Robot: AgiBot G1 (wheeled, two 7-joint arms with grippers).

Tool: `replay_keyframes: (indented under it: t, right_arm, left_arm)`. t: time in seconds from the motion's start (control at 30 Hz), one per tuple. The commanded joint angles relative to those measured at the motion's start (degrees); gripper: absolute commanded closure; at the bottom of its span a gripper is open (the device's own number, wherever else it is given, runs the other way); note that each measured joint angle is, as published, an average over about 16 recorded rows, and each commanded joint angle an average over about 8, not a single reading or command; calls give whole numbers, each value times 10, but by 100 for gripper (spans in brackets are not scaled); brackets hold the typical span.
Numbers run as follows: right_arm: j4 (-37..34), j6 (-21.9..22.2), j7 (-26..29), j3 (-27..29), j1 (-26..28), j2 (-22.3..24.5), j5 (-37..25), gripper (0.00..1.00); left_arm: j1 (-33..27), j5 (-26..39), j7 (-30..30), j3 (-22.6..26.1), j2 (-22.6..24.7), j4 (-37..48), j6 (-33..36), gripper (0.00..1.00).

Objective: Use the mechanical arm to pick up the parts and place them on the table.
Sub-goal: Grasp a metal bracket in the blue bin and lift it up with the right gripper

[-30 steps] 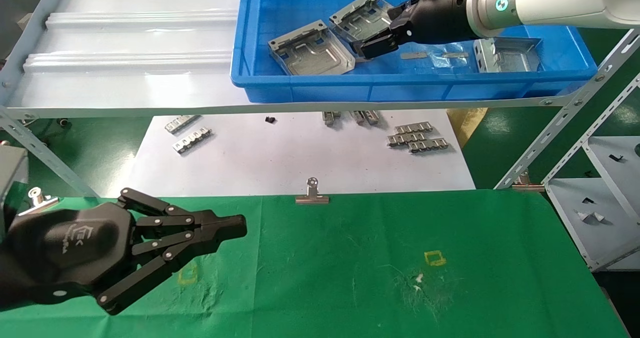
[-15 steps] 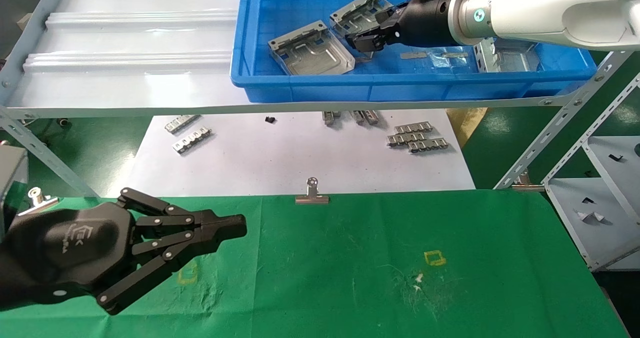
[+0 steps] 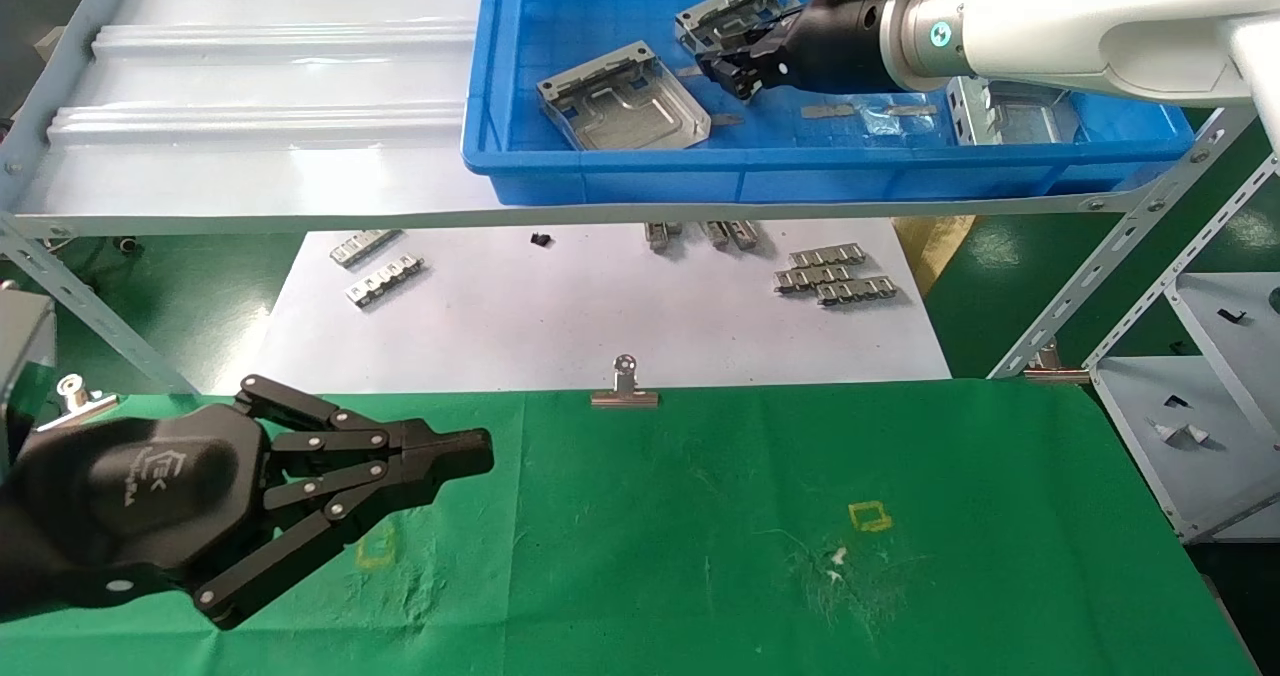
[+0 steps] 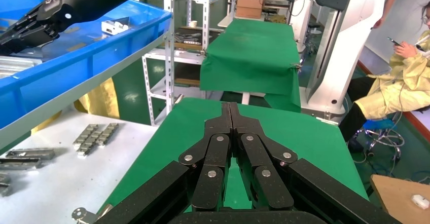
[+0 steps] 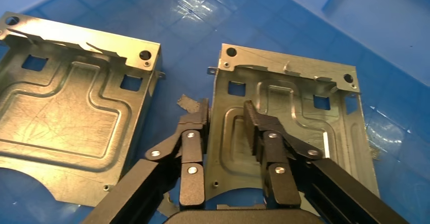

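Observation:
The white mechanical arm (image 3: 1050, 16) reaches into the blue bin (image 3: 800, 181) on the shelf. My right gripper (image 3: 728, 71) (image 5: 225, 110) is open and straddles the side flange of a grey part (image 3: 730, 16) (image 5: 299, 112). One finger (image 5: 195, 117) is outside the part's edge and the other finger (image 5: 253, 120) is over its embossed face. A second part (image 3: 625, 106) (image 5: 61, 112) lies beside it and a third (image 3: 1020, 111) lies at the bin's right end. My left gripper (image 3: 480, 453) (image 4: 229, 105) is shut and empty, parked over the green table (image 3: 700, 516).
Small ridged metal strips (image 3: 835, 274) lie on a white sheet (image 3: 600, 316) below the pale ribbed shelf (image 3: 250, 106). A metal clip (image 3: 624, 386) holds the cloth's far edge. A grey rack (image 3: 1180, 396) stands at the right.
My right gripper has moved left and deeper into the bin. The part at its fingers has shifted a little away and looks more tilted. The left arm has not moved.

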Motion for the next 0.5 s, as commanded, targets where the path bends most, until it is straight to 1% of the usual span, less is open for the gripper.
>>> replay_keyframes:
  t: [0.03,0.07,0.1,0.3,0.33,0.37,0.5]
  right_arm:
    - [2,3,4,-6,0,0,1,100]
    - [2,4,4,-8,0,1,2,100]
    - [2,5,5,-10,1,1,3,100]
    - [-3,3,2,-16,2,3,14,100]
    - [-4,2,0,-16,2,4,17,100]
    - [-6,0,-3,-16,3,5,20,100]
    - [-10,-11,-22,-10,8,11,35,100]
  left_arm:
    - [0,0,0,0,0,0,0,100]
    - [0,0,0,0,0,0,0,99]
    - [0,0,0,0,0,0,0,94]
    - [0,0,0,0,0,0,0,19]
    - [0,0,0,0,0,0,0,8]
    - [0,0,0,0,0,0,0,1]
    - [0,0,0,0,0,0,0,0]
